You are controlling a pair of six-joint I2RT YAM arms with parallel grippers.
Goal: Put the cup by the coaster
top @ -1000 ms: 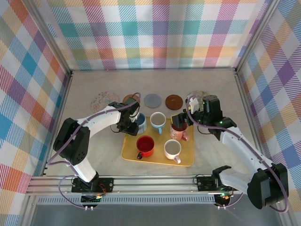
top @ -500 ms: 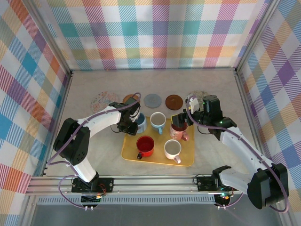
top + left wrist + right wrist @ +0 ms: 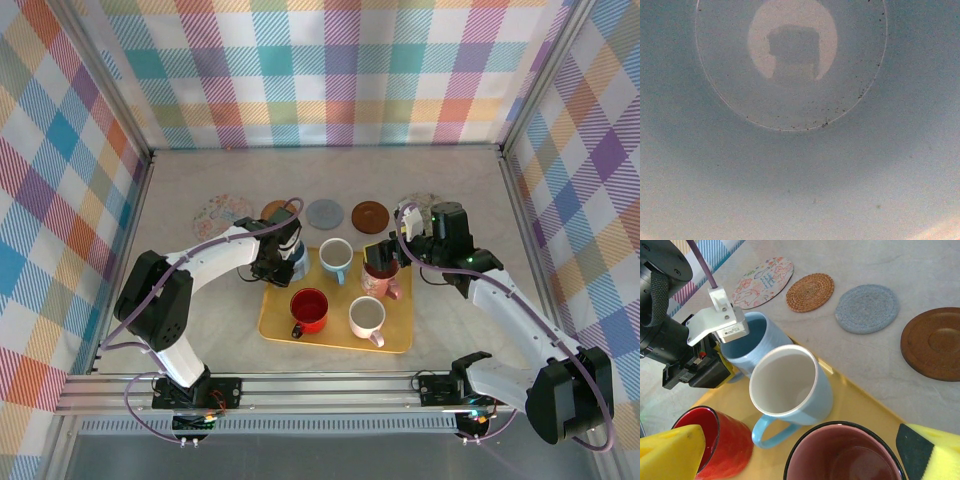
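Observation:
A blue cup (image 3: pixel 298 260) stands at the far left corner of the yellow tray (image 3: pixel 335 340). My left gripper (image 3: pixel 279 261) is pressed against its left rim, with its fingers hidden under the wrist. The left wrist view looks straight down into the blue cup's pale inside (image 3: pixel 790 65). In the right wrist view the blue cup (image 3: pixel 757 335) stands beside the left arm's black body. My right gripper (image 3: pixel 800 452) hangs open over a pink cup with a dark reddish inside (image 3: pixel 845 460), one yellow finger (image 3: pixel 670 450) on each side. Several coasters lie beyond the tray, among them a woven one (image 3: pixel 279 210).
Also on the tray stand a light blue cup (image 3: pixel 335 258), a red cup (image 3: pixel 309 308) and a white cup (image 3: pixel 367 317). Past the tray lie a floral coaster (image 3: pixel 222 212), a grey one (image 3: pixel 324 213), a brown one (image 3: pixel 370 215) and another floral one (image 3: pixel 420 205).
My left gripper has edged slightly closer onto the blue cup's rim. The right arm and all cups stay where they were.

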